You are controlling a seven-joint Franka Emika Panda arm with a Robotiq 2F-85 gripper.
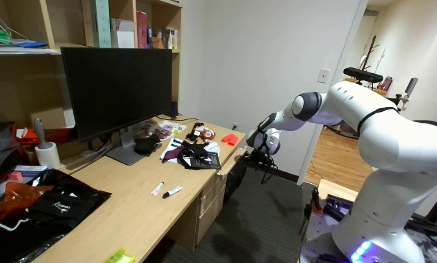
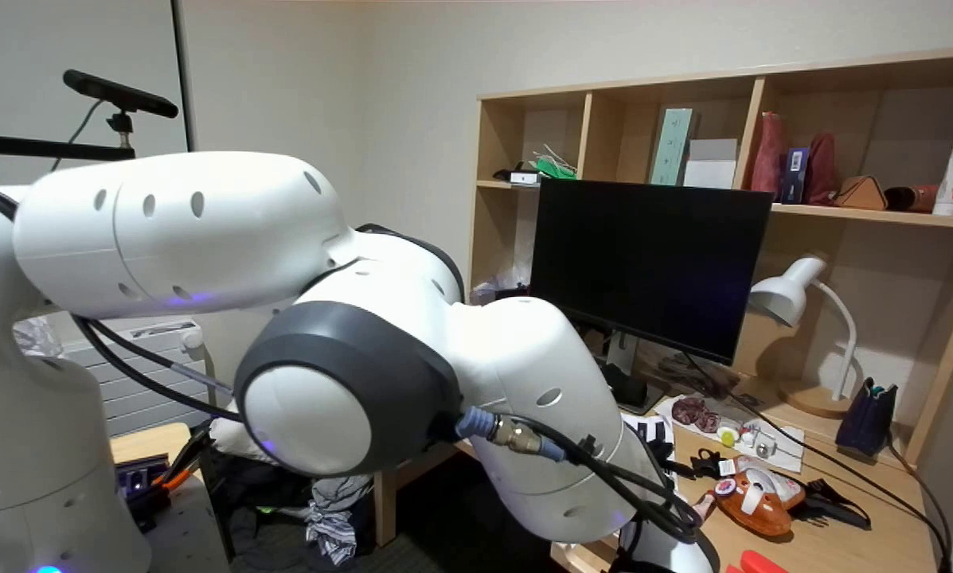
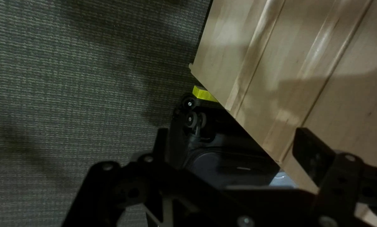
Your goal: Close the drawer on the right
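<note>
Wrist view: I'm seeing the fingers (image 3: 312,156) standing wide apart, one showing in front of grooved tan wood (image 3: 289,63), the other where dark carpet (image 3: 65,94) is meeting a black case (image 3: 213,164) with small wheels (image 3: 191,119).
Drawer (image 1: 233,160): standing open; in an exterior view it is jutting out from under the far end of the tan surface (image 1: 138,190).
Arm (image 1: 390,142): white, arching over from its base, its wrist end hanging just beside the drawer's outer end; whether the fingers are touching it, I'm not managing to tell.
Surface: carrying a black monitor (image 1: 119,91), a jumble of dark cloth (image 1: 196,150), red pieces (image 1: 233,141) near the far corner, two small tubes (image 1: 172,192) lying toward the front edge, and a black plastic bag (image 1: 65,208).
Roller (image 1: 47,155): standing upright beside the monitor, its grey handle pointing up.
Lamp (image 2: 780,298): in an exterior view, bending its white head beside the monitor, under the shelf (image 2: 842,212).
Joint (image 2: 309,406): in an exterior view, bulging large across the middle, while a tan wooden corner (image 2: 578,557) is peeking out below the arm.
</note>
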